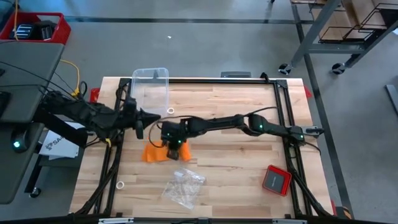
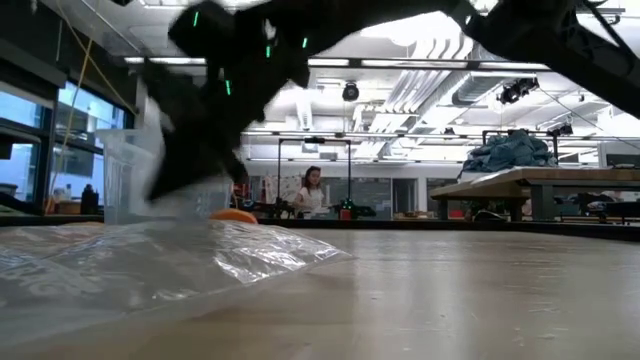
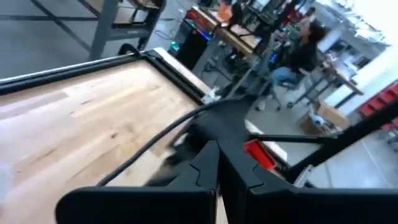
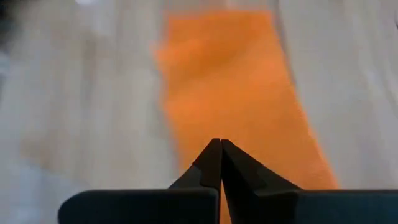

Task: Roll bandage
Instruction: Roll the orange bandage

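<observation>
The bright orange bandage (image 1: pixel 163 153) lies flat on the wooden table, left of centre, as a short band. It fills the middle of the right wrist view (image 4: pixel 236 93), and a bit of it shows in the low view (image 2: pixel 235 214). My right gripper (image 1: pixel 175 142) reaches across from the table's right. It stands over the bandage's far part with its fingers shut (image 4: pixel 219 147). My left gripper (image 1: pixel 140 119) is shut (image 3: pixel 218 155) and hovers just left of and beyond the bandage, pointing toward the right arm. My right gripper comes at the bandage's flat face (image 4: pixel 249 143) from above with shut fingers, pointing down. No cloth shows between the fingertips. I cannot tell whether the tips touch the bandage. My left gripper touches nothing.
A clear plastic tub (image 1: pixel 151 84) stands at the far left of the table. A crumpled clear bag (image 1: pixel 183 185) lies near the front edge. A red square device (image 1: pixel 275 179) lies at the front right. Small white rings (image 1: pixel 170 111) (image 1: pixel 121 185) lie on the wood. A person (image 2: pixel 312 190) stands far behind.
</observation>
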`<move>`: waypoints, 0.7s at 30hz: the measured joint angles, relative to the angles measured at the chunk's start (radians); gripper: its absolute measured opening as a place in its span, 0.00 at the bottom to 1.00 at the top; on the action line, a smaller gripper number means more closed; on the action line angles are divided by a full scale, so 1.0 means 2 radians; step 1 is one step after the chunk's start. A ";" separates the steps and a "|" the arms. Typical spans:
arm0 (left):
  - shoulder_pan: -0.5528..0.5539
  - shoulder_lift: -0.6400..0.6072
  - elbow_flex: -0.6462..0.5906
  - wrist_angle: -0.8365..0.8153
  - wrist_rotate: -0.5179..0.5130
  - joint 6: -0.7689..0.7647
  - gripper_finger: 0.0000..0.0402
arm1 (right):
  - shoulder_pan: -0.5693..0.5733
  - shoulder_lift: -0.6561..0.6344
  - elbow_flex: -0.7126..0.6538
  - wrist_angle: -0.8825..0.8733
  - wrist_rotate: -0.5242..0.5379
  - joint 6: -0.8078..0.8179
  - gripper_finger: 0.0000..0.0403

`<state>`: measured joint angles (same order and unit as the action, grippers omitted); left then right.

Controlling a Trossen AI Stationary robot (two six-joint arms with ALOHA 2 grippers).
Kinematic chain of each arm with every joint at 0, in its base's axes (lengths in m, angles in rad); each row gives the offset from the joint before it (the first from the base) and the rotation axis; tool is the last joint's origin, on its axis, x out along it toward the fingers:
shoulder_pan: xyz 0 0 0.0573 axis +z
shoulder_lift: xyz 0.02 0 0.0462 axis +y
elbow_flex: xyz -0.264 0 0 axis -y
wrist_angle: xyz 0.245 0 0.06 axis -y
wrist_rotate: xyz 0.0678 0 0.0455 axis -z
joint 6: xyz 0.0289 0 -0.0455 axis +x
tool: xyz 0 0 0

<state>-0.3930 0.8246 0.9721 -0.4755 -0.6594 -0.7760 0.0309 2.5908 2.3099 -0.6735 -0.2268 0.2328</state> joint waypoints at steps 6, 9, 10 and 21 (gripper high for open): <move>0.004 0.006 -0.003 0.015 -0.007 0.018 0.00 | 0.002 -0.003 -0.001 -0.088 0.012 -0.053 0.00; 0.004 0.007 -0.001 0.017 -0.008 0.019 0.00 | 0.001 0.001 -0.002 -0.129 0.012 -0.072 0.00; 0.005 0.009 -0.002 0.017 -0.006 0.019 0.00 | 0.002 0.000 -0.002 -0.147 0.018 -0.079 0.00; 0.007 0.010 -0.002 0.013 -0.006 0.028 0.00 | -0.011 -0.009 -0.003 -0.252 0.033 -0.103 0.00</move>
<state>-0.3788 0.8440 0.9676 -0.4498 -0.6716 -0.7198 0.0091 2.5736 2.3039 -1.1771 -0.1600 0.0260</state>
